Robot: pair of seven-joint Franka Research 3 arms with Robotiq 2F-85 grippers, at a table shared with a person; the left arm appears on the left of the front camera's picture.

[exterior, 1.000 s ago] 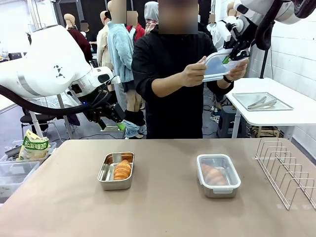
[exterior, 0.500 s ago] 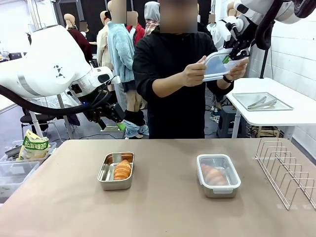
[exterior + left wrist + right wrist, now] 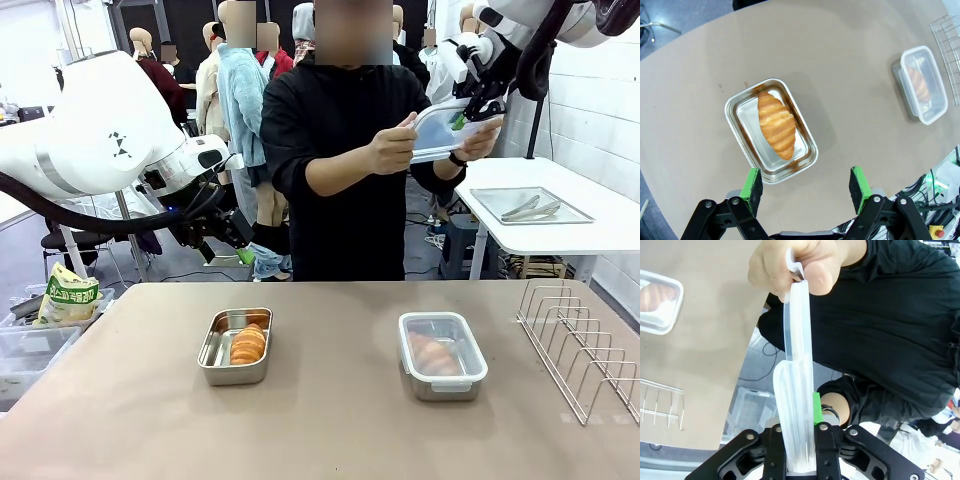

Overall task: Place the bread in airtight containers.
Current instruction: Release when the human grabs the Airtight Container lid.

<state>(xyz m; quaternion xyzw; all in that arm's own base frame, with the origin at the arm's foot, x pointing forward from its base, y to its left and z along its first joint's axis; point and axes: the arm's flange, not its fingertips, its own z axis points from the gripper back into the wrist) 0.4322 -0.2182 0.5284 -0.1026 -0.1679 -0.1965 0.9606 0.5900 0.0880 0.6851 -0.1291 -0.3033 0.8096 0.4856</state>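
Observation:
Two steel containers stand on the tan table. The left container (image 3: 214,352) (image 3: 735,107) is uncovered and holds a golden croissant (image 3: 247,344) (image 3: 776,125). A clear lid covers the right container (image 3: 443,355) (image 3: 922,85) (image 3: 657,302), and a croissant (image 3: 432,352) shows through it. High at the back right, my right gripper (image 3: 462,118) (image 3: 797,440) is shut on another clear lid (image 3: 445,135) (image 3: 797,365). The person's hands (image 3: 392,150) (image 3: 790,265) hold that lid too. My left gripper (image 3: 240,250) (image 3: 805,182) hangs open above the left container, holding nothing.
A yellow-green snack bag (image 3: 68,297) and clear bins (image 3: 30,350) sit at the table's left edge. A wire rack (image 3: 580,345) (image 3: 950,30) stands at the right edge. Behind, a side table carries a flat steel tray (image 3: 530,205) with tongs.
The person has shifted slightly while still holding the lid. Both arms and both containers stay where they were.

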